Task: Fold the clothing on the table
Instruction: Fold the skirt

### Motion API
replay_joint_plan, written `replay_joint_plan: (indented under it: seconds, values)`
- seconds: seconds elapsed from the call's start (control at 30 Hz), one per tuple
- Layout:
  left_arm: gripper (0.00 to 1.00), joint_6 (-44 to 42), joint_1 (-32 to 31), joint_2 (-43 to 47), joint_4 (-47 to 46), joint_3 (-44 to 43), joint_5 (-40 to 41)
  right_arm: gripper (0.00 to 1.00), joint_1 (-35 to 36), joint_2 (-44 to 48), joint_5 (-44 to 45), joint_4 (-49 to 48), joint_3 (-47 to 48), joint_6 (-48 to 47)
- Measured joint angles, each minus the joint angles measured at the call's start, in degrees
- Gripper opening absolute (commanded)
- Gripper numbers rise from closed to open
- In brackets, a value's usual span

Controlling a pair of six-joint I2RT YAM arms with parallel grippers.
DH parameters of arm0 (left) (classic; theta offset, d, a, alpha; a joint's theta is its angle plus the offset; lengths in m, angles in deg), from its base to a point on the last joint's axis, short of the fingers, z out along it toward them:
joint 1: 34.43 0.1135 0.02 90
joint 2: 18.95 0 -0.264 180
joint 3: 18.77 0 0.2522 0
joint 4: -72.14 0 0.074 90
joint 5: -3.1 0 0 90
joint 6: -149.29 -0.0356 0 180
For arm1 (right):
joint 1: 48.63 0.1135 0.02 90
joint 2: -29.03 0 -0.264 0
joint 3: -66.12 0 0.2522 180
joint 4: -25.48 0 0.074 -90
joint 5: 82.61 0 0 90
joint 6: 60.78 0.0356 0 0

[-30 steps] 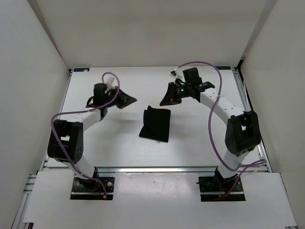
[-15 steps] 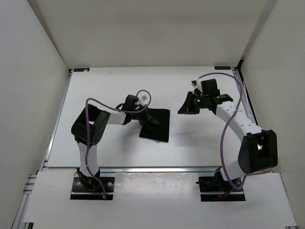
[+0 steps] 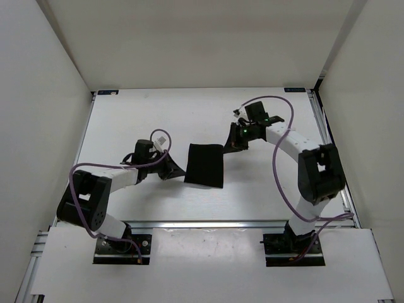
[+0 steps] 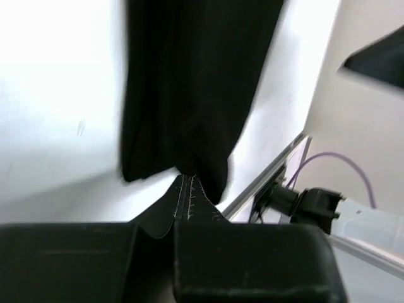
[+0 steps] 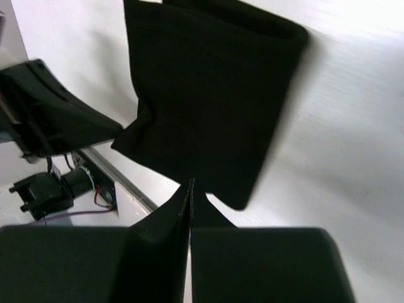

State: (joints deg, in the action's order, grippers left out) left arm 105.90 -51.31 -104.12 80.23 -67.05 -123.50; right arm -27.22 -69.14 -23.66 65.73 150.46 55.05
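Clothing [image 3: 205, 165] at middle of table [image 3: 145, 113], compact dark rectangle, layers stacked, edges fairly square. My left gripper [image 3: 177, 172] low, just beside its left edge, jaws clenched together; wrist view shows no fabric between them. My right gripper [image 3: 230, 142] near cloth's upper right corner, apart from it, jaws clenched, empty. Judgement: folding mostly done, maybe complete. Left to do: perhaps tidy near corner where layers sit uneven, then draw both arms clear
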Motion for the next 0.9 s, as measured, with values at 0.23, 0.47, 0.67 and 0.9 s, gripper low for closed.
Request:
replay_joint_plan:
  seconds: [0.23,0.47,0.67,0.9]
  values:
    - [0.0,0.24,0.55,0.24,1.84,3.15,0.7,0.0,6.86,-12.87,-4.48,2.21,14.16,-1.49]
    - [0.0,-0.7,8.48,2.38,4.37,1.2,1.38,0.0,14.62,-19.63,-8.9,2.89,17.0,-1.81]
    - [0.0,-0.92,11.98,4.63,4.79,1.03,1.36,0.0,19.15,-22.95,-10.88,3.45,16.26,-1.84]
    - [0.0,-0.94,12.31,4.85,5.27,1.38,1.36,0.0,19.56,-26.99,-9.2,3.74,15.89,-2.29]
